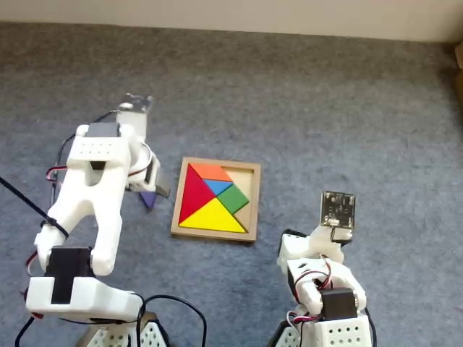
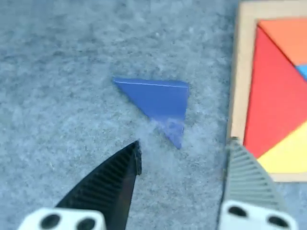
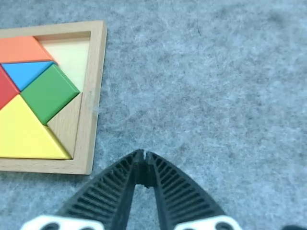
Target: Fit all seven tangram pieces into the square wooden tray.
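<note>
Grey carpet (image 2: 57, 57) lies under our left gripper (image 2: 184, 143), whose fingers are spread, with the blue triangle (image 2: 160, 98) flat just ahead, one corner between the tips. We judge this the pickup step: next we must lower, pinch it, and carry it to the wooden tray (image 2: 236, 72) just beside, where gaps remain.
</note>
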Available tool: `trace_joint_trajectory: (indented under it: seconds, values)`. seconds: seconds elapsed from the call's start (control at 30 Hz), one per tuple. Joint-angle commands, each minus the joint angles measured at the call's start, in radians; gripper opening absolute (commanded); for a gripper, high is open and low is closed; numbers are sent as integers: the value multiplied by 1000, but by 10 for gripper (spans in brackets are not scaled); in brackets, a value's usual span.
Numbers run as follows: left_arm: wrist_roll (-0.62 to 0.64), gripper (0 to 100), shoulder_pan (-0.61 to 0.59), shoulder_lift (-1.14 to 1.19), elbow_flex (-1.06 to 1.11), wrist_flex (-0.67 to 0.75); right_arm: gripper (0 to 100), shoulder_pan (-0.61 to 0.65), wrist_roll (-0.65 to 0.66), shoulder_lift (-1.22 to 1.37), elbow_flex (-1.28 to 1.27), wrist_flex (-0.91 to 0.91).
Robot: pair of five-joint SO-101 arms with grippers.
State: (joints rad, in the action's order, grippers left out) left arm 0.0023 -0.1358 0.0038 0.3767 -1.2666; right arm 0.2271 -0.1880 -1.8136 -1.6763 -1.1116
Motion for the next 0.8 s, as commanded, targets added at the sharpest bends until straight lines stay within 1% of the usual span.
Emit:
trace_joint_trajectory:
  seconds: [0.0, 0.1, 0.23, 0.4, 0.5, 0.6, 0.77]
  values:
    - [43, 306, -21, -2, -47, -2, 5, -16, 14, -12, -116, 33]
    - [87, 308, -22, -2, -45, 5, 5, -16, 14, -12, -116, 33]
    - [104, 307, -22, 7, -36, 57, 5, -16, 14, -12, -116, 33]
    - [107, 306, -21, 128, -71, 78, 5, -16, 14, -12, -116, 33]
    - [152, 305, -24, 229, -122, 81, 5, -16, 14, -12, -116, 33]
    - [160, 305, -25, 303, -185, 77, 5, -16, 14, -12, -116, 33]
    - [163, 304, -25, 337, -223, 75, 5, -16, 14, -12, -116, 33]
